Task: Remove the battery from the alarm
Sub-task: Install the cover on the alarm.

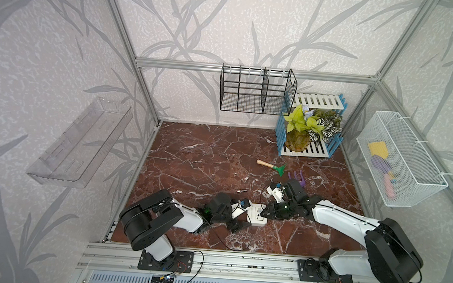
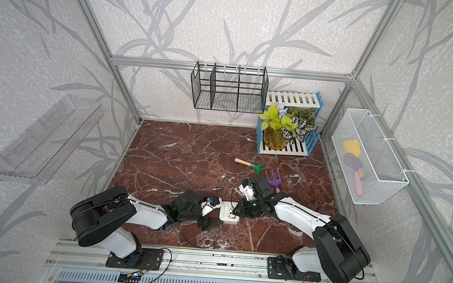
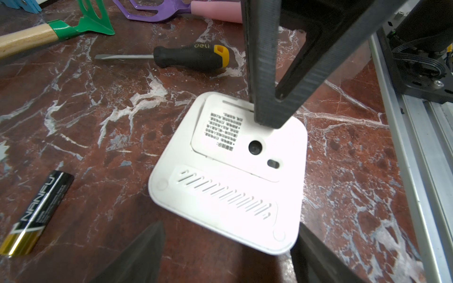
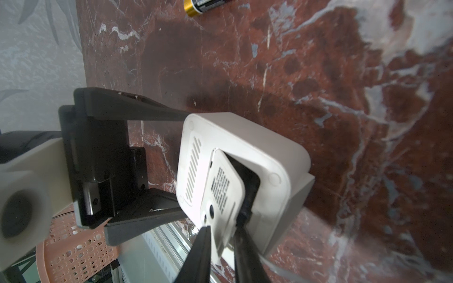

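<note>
White alarm (image 3: 220, 215) lies clamped in left gripper (image 4: 182, 164); right gripper (image 4: 221, 225) pinches its lifted cover plate (image 4: 220, 186).

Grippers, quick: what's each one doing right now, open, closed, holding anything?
Left gripper: jaws wide, straddling the alarm clock; whether it grips cannot be told.
Right gripper: closed on the battery cover.

White alarm (image 3: 228, 193), its white cover plate (image 4: 220, 186) printed with black text. Red-brown marble table (image 3: 98, 110) veined in white. Black battery (image 3: 36, 215) with a gold end and white lettering. Black screwdriver (image 3: 193, 57) tipped in yellow. Green rake (image 3: 56, 30) with a pale wooden handle. Purple fork (image 3: 215, 11) with a pink handle. Pale grey walls (image 1: 201, 21) patterned with darker grey leaves.
</note>
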`<state>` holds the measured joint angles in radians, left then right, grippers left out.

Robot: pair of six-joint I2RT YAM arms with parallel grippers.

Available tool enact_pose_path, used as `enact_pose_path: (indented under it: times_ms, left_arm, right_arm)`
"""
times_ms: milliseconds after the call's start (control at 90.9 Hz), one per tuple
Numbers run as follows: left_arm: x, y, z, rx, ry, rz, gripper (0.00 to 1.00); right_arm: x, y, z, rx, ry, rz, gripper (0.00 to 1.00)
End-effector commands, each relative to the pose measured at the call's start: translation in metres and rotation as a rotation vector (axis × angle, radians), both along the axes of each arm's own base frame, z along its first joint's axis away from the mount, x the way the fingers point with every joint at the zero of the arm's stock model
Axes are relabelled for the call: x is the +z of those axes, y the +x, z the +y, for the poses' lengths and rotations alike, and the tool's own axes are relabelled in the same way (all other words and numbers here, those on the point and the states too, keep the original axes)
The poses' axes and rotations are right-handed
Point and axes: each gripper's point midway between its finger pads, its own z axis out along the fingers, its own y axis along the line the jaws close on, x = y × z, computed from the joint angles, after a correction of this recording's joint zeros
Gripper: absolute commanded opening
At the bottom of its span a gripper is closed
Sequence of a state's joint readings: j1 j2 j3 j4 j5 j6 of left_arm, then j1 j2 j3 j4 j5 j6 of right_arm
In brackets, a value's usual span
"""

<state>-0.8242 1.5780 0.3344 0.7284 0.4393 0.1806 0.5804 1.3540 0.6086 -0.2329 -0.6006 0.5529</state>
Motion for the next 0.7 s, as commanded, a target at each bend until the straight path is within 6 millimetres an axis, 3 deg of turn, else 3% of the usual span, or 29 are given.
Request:
enact_pose_path:
  times_ms: [0, 209, 693]
  left_arm:
    - [0.0117, 0.0038, -0.0044, -0.001, -0.035, -0.015, 0.83]
    - [0.0124, 0.0046, -0.0056, -0.003, -0.037, -0.016, 0.83]
    - [0.0153, 0.0055, -0.0065, -0.004, -0.044, -0.015, 0.83]
  right_arm:
    - [0.0067, 0.0114, 0.0036, -0.012, 0.007, -0.03, 0.2]
    - [0.0047, 0.0119, 0.005, -0.004, 0.005, -0.02, 0.15]
    - [-0.0019, 0.0134, 0.0077, 0.011, -0.009, 0.008, 0.15]
